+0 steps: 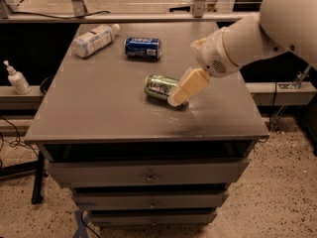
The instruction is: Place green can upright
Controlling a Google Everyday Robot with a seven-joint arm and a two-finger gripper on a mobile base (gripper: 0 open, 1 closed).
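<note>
The green can (159, 87) lies on its side near the middle of the grey table (99, 113), one silver end facing left. My gripper (184, 73) reaches in from the right on a white arm and is open. Its near finger (188, 86) overlaps the can's right end in the camera view, and the far finger (198, 43) stands behind and above the can. Whether the finger touches the can, I cannot tell. Nothing sits between the fingers.
A dark-blue can (142, 47) lies on its side at the back middle. At the back left lies a white-labelled plastic bottle (94, 39). A pump dispenser (15, 78) stands on a ledge left of the table. Drawers sit below the tabletop.
</note>
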